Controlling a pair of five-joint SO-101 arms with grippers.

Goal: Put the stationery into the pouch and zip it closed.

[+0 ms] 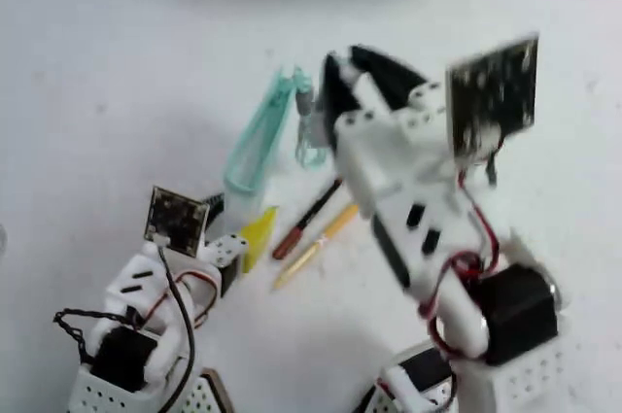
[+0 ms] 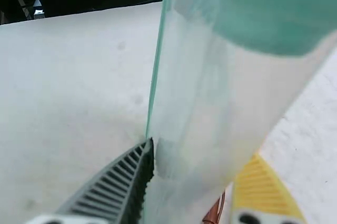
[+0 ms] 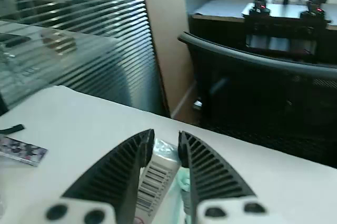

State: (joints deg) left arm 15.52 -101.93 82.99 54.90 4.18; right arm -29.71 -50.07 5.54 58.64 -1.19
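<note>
Since the right arm's bulk sits over the middle of the table [image 1: 117, 92] in the high view, we lose the upper ends of the brown pen [image 1: 306, 219] and the yellow pencil [image 1: 313, 246]. They lie slanted, side by side, on the tabletop just beside the pouch [image 1: 255, 146], on the right arm's side of it.

The right gripper [image 3: 166, 135] is up near the pouch's far end, and a white box with a barcode [image 3: 155, 176] shows right at its tip. Honestly, we can't tell whether it's clamped on that box or how far open it is. There's also a clear teal-ish thing [image 1: 309, 141] next to the pouch that we can't make out.

The left gripper [image 2: 202, 150] is easier. It's closed on the pouch's near end, grey ridged jaw on one face and yellow jaw on the other, so the pouch stands on edge. Up close the pouch runs off the frame, and we can't see whether the zip is open.

Room-wise, the far table edge is well apart from the pouch. The broadest stretch of tabletop is on the left arm's side and beyond. The gap between the pouch and the right arm is tight, with the pen and pencil lying in it.
</note>
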